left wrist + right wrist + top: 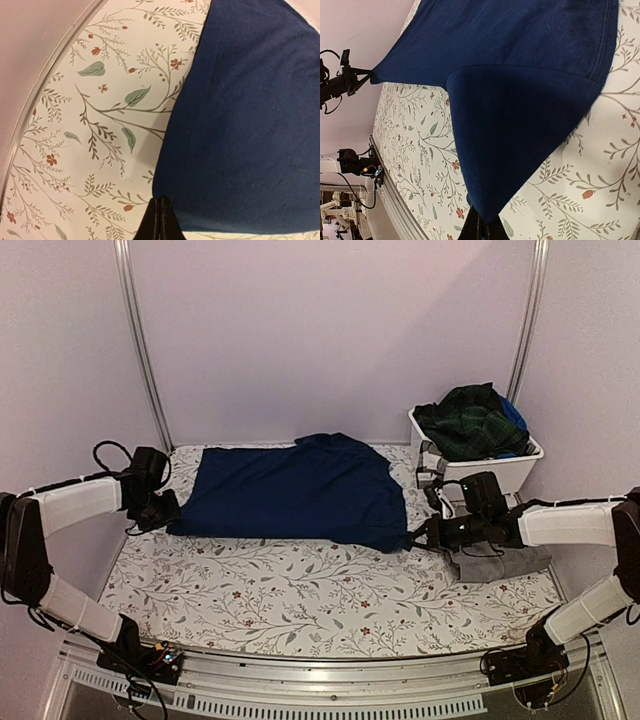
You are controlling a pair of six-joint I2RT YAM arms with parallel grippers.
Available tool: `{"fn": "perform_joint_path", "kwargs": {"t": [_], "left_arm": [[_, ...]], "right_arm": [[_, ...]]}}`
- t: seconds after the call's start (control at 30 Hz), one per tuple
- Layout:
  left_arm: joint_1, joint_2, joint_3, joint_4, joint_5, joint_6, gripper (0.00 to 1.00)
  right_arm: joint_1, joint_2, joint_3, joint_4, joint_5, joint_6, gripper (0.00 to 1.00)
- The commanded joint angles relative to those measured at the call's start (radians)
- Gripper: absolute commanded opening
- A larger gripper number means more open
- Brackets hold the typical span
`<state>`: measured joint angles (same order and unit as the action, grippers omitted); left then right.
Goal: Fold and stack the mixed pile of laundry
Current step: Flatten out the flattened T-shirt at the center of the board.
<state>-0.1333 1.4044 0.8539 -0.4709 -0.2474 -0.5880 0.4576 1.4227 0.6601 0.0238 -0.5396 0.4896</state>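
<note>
A navy blue garment (295, 490) lies spread across the back middle of the table. My left gripper (166, 512) is shut on its near left corner; the left wrist view shows the cloth (250, 115) pinched at the fingertips (161, 220). My right gripper (415, 537) is shut on its near right corner, with the cloth (520, 100) running away from the fingertips (482, 227). A grey garment (500, 562) lies under my right arm. A dark green plaid garment (470, 420) is heaped in the bin.
A white plastic bin (480, 465) stands at the back right with a blue cloth (513, 415) in it. The floral table cloth (300, 590) covers the table. Walls close the back and sides. A metal rail (330, 672) runs along the near edge.
</note>
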Motion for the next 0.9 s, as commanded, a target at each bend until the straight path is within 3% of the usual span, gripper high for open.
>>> {"fn": "perform_joint_path", "kwargs": {"t": [0.0, 0.23, 0.57, 0.6, 0.63, 0.7, 0.77, 0.87], "left_arm": [[0.034, -0.082, -0.047, -0.104, -0.004, -0.022, 0.0], [0.019, -0.13, 0.035, -0.327, -0.132, -0.026, 0.0], [0.014, -0.116, 0.086, -0.353, -0.085, -0.005, 0.0], [0.013, -0.117, 0.097, -0.36, -0.089, 0.0, 0.0], [0.014, -0.116, 0.12, -0.395, -0.11, -0.002, 0.06], [0.014, -0.121, 0.15, -0.433, -0.141, 0.0, 0.29], [0.017, -0.142, 0.161, -0.44, -0.162, 0.008, 0.42], [0.021, -0.178, 0.17, -0.412, -0.163, 0.038, 0.47]], "right_arm": [[0.053, -0.059, -0.048, -0.057, -0.021, 0.028, 0.0], [0.136, -0.148, -0.097, -0.135, -0.035, 0.098, 0.0], [0.257, -0.275, -0.108, -0.255, -0.067, 0.197, 0.01], [0.258, -0.284, -0.115, -0.259, -0.076, 0.202, 0.07], [0.258, -0.288, -0.118, -0.268, -0.085, 0.206, 0.17], [0.259, -0.302, -0.103, -0.296, -0.094, 0.2, 0.38], [0.258, -0.317, -0.059, -0.348, -0.073, 0.174, 0.54], [0.257, -0.345, 0.02, -0.396, 0.015, 0.103, 0.65]]}}
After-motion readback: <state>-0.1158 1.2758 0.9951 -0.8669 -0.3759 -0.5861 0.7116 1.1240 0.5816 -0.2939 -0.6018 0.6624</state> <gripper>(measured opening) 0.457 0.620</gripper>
